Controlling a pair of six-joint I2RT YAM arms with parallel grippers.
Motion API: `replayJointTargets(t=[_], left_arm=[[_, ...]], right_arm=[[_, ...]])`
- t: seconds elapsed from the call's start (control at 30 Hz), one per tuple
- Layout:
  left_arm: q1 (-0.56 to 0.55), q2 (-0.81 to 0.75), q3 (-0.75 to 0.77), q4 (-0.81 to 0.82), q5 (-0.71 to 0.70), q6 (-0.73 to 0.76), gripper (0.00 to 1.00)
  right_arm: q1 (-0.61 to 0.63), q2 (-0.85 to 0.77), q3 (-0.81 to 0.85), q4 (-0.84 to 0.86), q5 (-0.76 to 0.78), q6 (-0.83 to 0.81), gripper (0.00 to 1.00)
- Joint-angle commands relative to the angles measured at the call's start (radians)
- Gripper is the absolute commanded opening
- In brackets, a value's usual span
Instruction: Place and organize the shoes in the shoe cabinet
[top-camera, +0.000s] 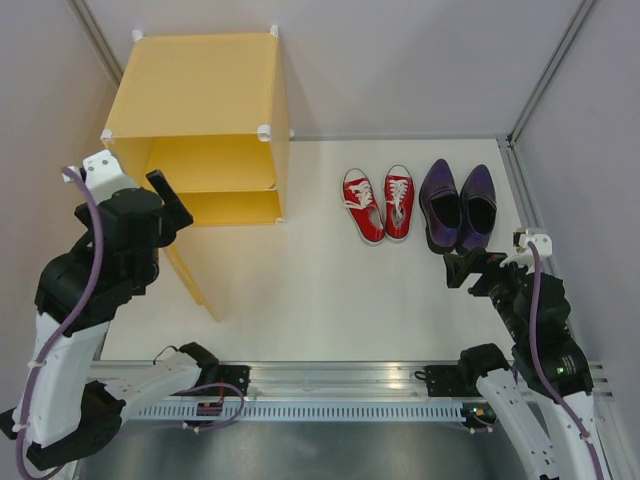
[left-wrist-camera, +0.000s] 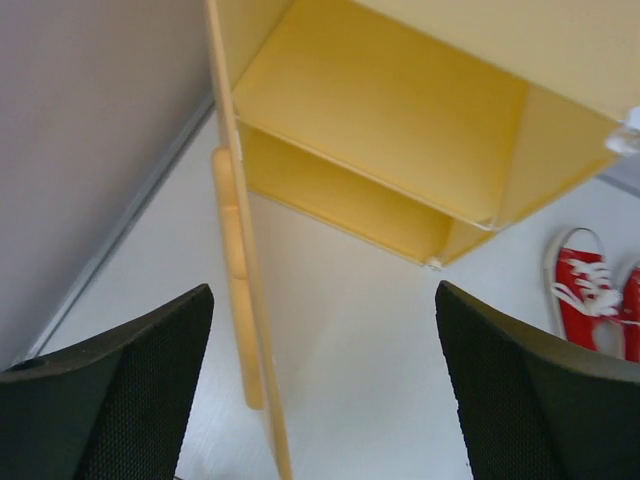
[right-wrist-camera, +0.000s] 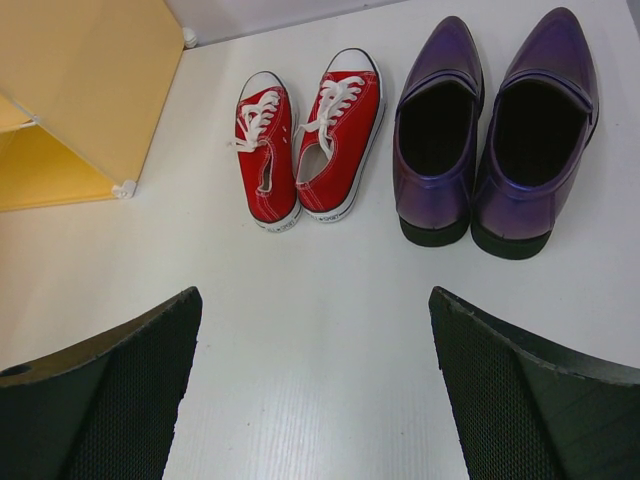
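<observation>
Grasp plan, by judgement: right hand (right-wrist-camera: 310, 290) to pinch one of purple slip-ons (right-wrist-camera: 425, 205) across collar, sole kept level. Both hands spread, holding nothing; left hand (left-wrist-camera: 322, 288) by open door (top-camera: 190, 275). Slip-ons and red sneakers (right-wrist-camera: 352, 125) on bench (top-camera: 300, 290), right of shoe cabinet (top-camera: 205, 90); long axes parallel, toes toward far wall.

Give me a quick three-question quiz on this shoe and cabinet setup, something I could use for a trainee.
1. True or false: the red sneakers are on a shelf inside the cabinet.
2. Which pair lies nearer the cabinet? A) red sneakers B) purple shoes C) both equally near
3. What are the left gripper and the right gripper holding?
Key: 1 false, they stand on the table. 2 A. 3 nothing; both are open and empty.
</observation>
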Motion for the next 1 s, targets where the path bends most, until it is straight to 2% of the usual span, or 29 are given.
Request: replayJointTargets(t=[0.0, 0.03, 0.13, 0.23, 0.3, 0.57, 0.7, 0.83, 0.97], left_arm=[[0.004, 0.013, 0.120, -0.039, 0.199, -0.003, 0.95], [0.004, 0.022, 0.134, -0.041, 0.278, 0.000, 0.95], [0.004, 0.059, 0.146, -0.041, 0.387, 0.014, 0.96], [0.004, 0.087, 0.093, -0.048, 0.403, 0.010, 0.98], [0.004, 0.093, 0.038, -0.051, 0.391, -0.007, 0.99], [0.038, 0.083, -0.119, -0.111, 0.187, -0.073, 1.00], [0.151, 0.070, -0.177, -0.094, 0.168, -0.046, 1.00], [0.326, 0.022, -0.216, -0.013, 0.211, 0.046, 1.00], [0.438, 0.005, -0.223, 0.027, 0.230, 0.112, 1.00]], right_arm=[[0.003, 0.017, -0.004, 0.033, 0.011, 0.010, 0.98], [0.003, 0.020, -0.004, 0.033, 0.011, 0.009, 0.98], [0.003, 0.023, -0.004, 0.033, 0.009, 0.009, 0.98], [0.005, 0.023, -0.006, 0.033, 0.008, 0.010, 0.98], [0.005, 0.023, -0.004, 0.033, 0.008, 0.010, 0.98], [0.002, 0.023, -0.006, 0.033, -0.001, 0.008, 0.98], [0.005, 0.020, -0.006, 0.035, -0.009, 0.008, 0.98], [0.005, 0.019, -0.007, 0.035, -0.008, 0.008, 0.98], [0.005, 0.020, -0.007, 0.035, -0.011, 0.007, 0.98]])
